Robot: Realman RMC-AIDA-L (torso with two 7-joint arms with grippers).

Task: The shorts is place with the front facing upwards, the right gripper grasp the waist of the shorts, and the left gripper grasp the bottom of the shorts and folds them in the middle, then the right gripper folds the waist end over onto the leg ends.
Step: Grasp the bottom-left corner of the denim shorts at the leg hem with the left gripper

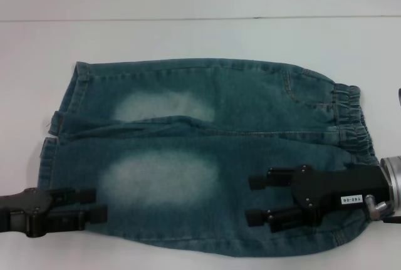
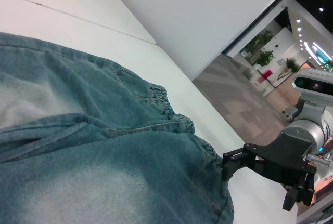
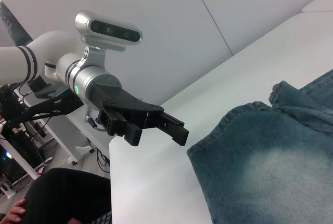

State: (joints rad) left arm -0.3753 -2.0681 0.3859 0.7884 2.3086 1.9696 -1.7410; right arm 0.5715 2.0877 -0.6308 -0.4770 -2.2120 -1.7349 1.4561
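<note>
The blue-green washed denim shorts [image 1: 200,157] lie flat on the smooth white counter [image 1: 188,38], spread sideways before the robot: the gathered elastic waistband [image 1: 351,116] sits toward the robot's right and the two leg hems [image 1: 56,126] toward its left. The cloth is soft, mottled denim with two pale faded oval patches [image 1: 160,179] on the thighs, a raised centre seam running between the legs, tan stitching along the pocket edge near the waist, and small puckers where the elastic draws the band in.

The right hand [image 1: 250,199], black angular metal with a small white printed label on its body and a silver wrist, reaches in level from the right, over the near leg just inside the waistband. Its two fingers [image 1: 263,181] stand apart, pointing toward the leg ends, with nothing between them.

The left hand [image 1: 97,203], plain black metal, comes in low from the left at the near leg's hem, its fingers [image 1: 78,193] wide apart over the edge of the denim, holding nothing.
</note>
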